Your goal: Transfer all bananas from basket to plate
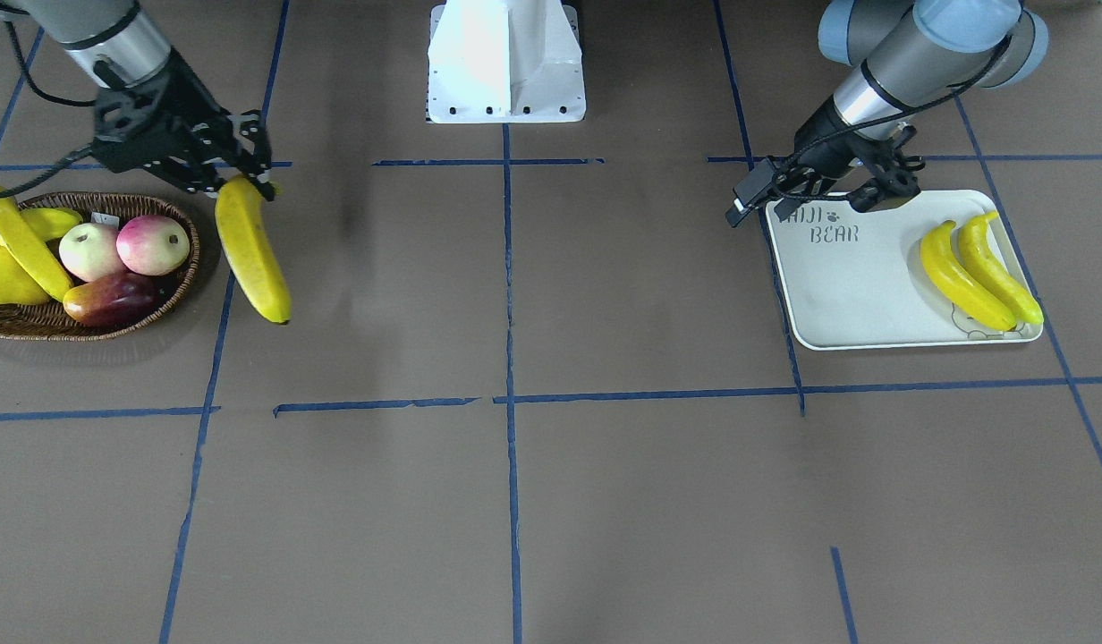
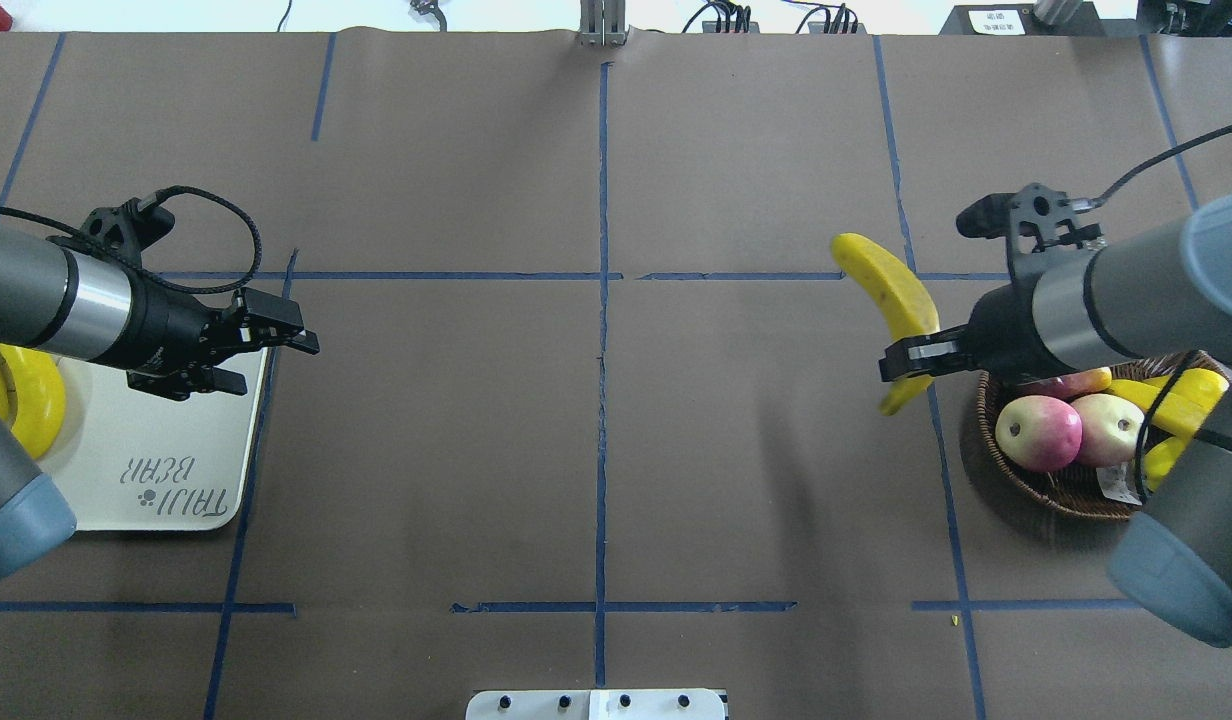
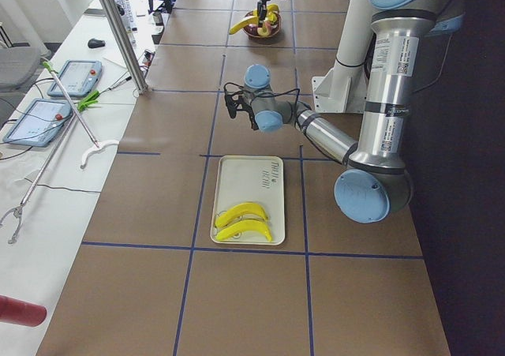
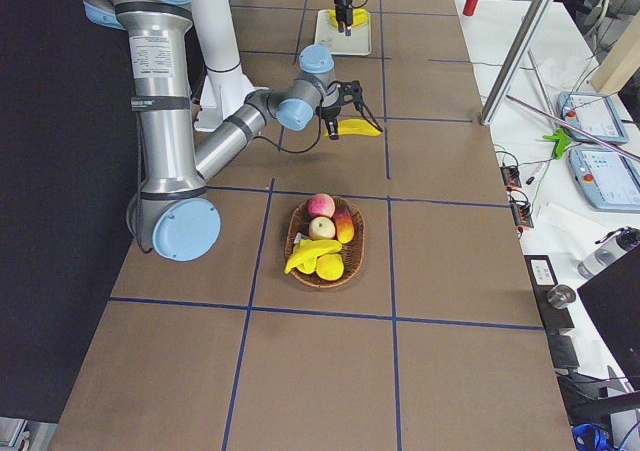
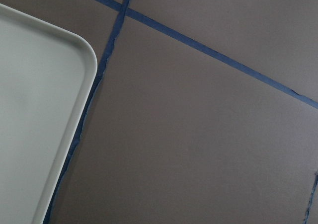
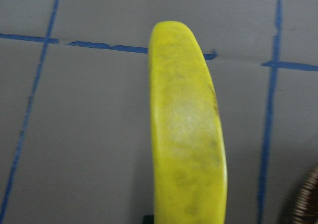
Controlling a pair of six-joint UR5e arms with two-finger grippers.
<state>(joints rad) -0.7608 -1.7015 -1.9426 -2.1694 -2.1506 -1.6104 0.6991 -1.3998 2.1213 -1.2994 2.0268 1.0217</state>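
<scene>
Right pincer: the right pincer point(image 1: 247, 179) point(image 2: 906, 360) is closed on one end of a banana point(image 1: 251, 250) point(image 2: 891, 290) and carries it clear of the surface.
Held banana: its free end points away from the robot. It hangs over the brown surface point(image 1: 605, 501) just beside the basket, on the side towards the middle. In the right wrist view it fills the centre point(image 6: 186, 134), with blue tape lines beneath it and a bit of wicker at the lower right corner.
Basket: the dark wicker basket point(image 1: 32, 326) point(image 2: 1046, 490) stands on the robot's right end of the surface. One banana in the basket point(image 1: 23, 246) lies slanted along its outer side, on top of the other fruit.
Other fruit: the basket holds two pink-and-cream round fruits point(image 1: 153, 243) point(image 1: 90, 250), a dark red mango point(image 1: 113, 298) and a plump yellow fruit point(image 1: 1, 277).
Plate: the cream rectangular tray point(image 1: 855, 286) point(image 2: 176, 440) lettered "BEAR" lies on the robot's left end, well apart from the basket. Two bananas on the plate point(image 1: 962, 277) point(image 1: 998, 268) lie side by side, touching, at the end away from the lettering.
Left pincer: the left pincer point(image 1: 877, 195) point(image 2: 211, 380) hovers over the plate's lettered end, near its corner, with nothing seen in it. It is fully open.
Left wrist view: only the plate's rounded corner point(image 5: 74, 50) and taped surface show.
</scene>
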